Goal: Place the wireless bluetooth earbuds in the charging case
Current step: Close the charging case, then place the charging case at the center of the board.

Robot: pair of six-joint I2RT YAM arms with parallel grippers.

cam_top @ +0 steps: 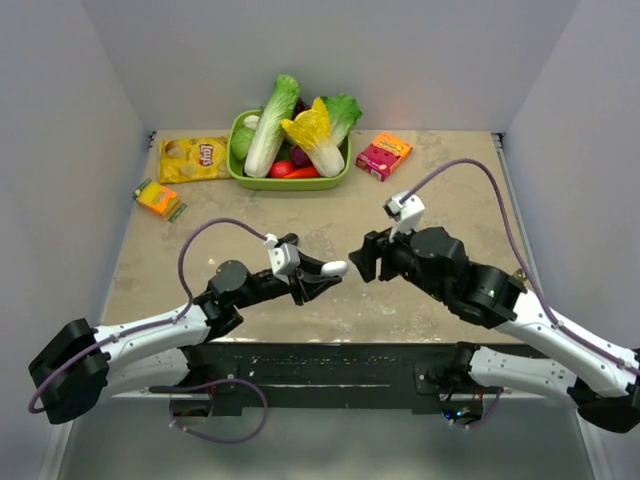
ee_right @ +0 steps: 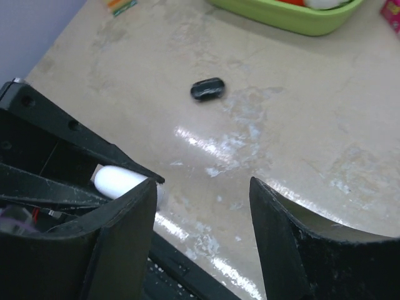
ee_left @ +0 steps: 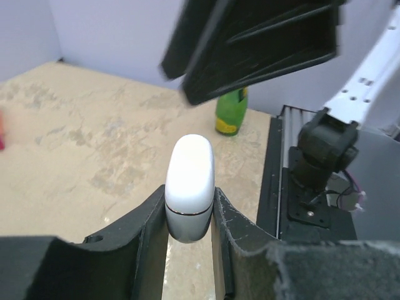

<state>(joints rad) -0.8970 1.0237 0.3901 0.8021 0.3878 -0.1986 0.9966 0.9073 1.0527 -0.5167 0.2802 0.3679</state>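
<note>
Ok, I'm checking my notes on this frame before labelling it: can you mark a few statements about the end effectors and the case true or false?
1. The left end effector grips the white charging case. True.
2. The right end effector is shut on a black item. False: it stands open and empty; the small black oval item lies on the table.
3. The case sits in the green basket. False: the basket holds vegetables.
4. A yellow Lay's bag lies left of the basket. True.

Table [cam_top: 330, 210] open between arms and basket [cam_top: 290, 183], bar one dark item [ee_right: 207, 89]; right jaws crowd case [cam_top: 333, 268].
</note>
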